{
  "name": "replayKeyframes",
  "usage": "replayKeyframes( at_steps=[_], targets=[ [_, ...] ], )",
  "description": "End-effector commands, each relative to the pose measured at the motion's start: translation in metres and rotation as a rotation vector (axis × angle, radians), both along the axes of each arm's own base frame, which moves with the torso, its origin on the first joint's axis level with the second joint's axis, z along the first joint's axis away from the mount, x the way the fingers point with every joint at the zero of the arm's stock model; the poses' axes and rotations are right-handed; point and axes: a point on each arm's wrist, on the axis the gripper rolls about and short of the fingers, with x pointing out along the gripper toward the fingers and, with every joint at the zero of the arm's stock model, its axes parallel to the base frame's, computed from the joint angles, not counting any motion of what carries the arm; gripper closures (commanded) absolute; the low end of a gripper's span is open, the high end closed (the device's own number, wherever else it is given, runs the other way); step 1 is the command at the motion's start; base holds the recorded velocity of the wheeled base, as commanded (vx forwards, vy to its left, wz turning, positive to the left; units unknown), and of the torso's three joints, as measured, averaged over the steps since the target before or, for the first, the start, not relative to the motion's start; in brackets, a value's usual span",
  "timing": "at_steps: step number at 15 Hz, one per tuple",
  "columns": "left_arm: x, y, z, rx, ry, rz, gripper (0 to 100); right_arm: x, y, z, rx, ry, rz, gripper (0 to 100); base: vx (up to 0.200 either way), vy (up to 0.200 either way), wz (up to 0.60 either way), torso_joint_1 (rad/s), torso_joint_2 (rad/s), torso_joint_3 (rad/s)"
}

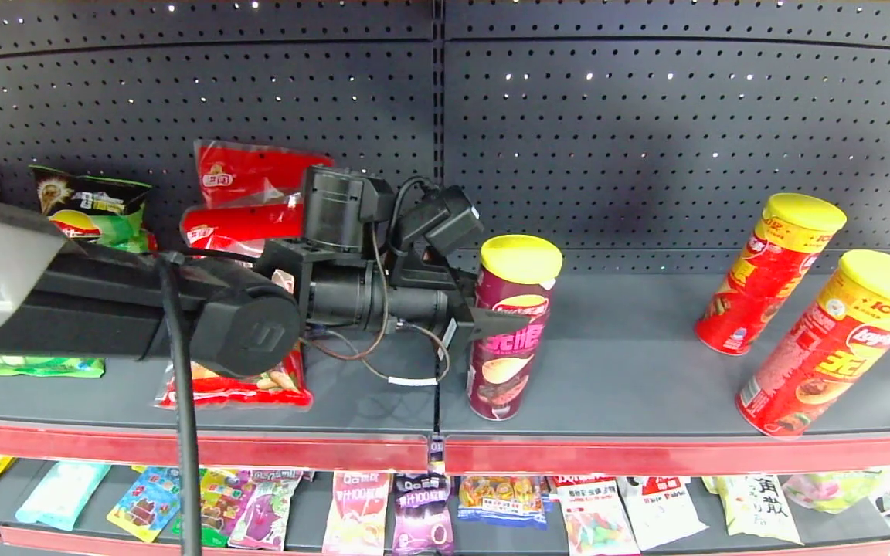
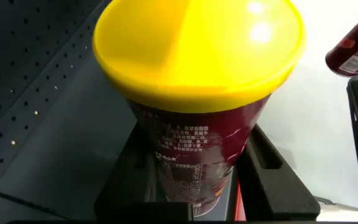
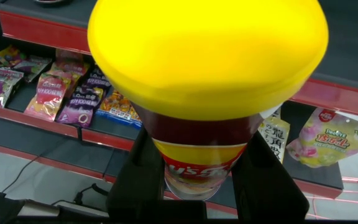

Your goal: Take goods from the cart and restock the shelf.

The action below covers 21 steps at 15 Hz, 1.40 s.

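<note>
A maroon chip can with a yellow lid (image 1: 508,378) stands upright on the grey upper shelf (image 1: 630,371), near its red front edge. My left gripper (image 1: 501,324) comes in from the left and is shut on the can's body. From the left wrist, the yellow lid (image 2: 197,43) sits close to the camera, with black fingers (image 2: 129,180) on either side of the maroon body. My right gripper (image 3: 197,180) is shut on a maroon chip can with a yellow lid (image 3: 207,50), held out in front of the shelves.
Two red cans (image 1: 777,270) (image 1: 831,347) stand at the shelf's right. Red snack bags (image 1: 248,181) and green bags (image 1: 93,208) lie behind and under my left arm. Several packets (image 1: 422,510) fill the lower shelf. Another dark-red can (image 2: 353,43) lies beside a black frame.
</note>
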Motion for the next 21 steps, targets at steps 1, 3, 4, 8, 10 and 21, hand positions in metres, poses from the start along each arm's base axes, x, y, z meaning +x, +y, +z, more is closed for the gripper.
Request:
replayKeyframes(
  at_steps=[1,3,4,8,10,21],
  targets=[
    [-0.003,0.003,-0.01,0.011,0.018,0.004,100,0.0,0.0,0.0,-0.001,0.003,0.0,100,0.0,0.0,0.0,0.0,0.0,0.0],
    [-0.007,0.005,-0.01,0.009,0.02,0.005,100,0.001,0.0,-0.002,-0.003,0.01,0.0,100,0.0,0.0,0.0,0.0,0.0,0.0],
    [-0.007,0.006,-0.01,0.008,0.02,0.006,100,0.001,0.0,-0.002,-0.003,0.015,0.0,100,0.0,0.0,0.0,0.0,0.0,0.0],
    [-0.012,0.009,-0.002,-0.01,0.039,0.014,100,0.001,0.0,-0.002,-0.003,0.015,0.0,100,0.0,0.0,0.0,0.0,0.0,0.0],
    [-0.014,0.01,0.0,-0.014,0.035,0.015,100,0.002,0.0,-0.002,-0.004,0.016,0.0,100,0.0,0.0,0.0,0.0,0.0,0.0],
    [-0.02,0.015,-0.01,-0.021,0.101,0.041,100,0.002,0.0,-0.001,-0.003,0.012,0.002,100,0.0,0.0,0.0,0.0,0.0,0.0]
  ],
)
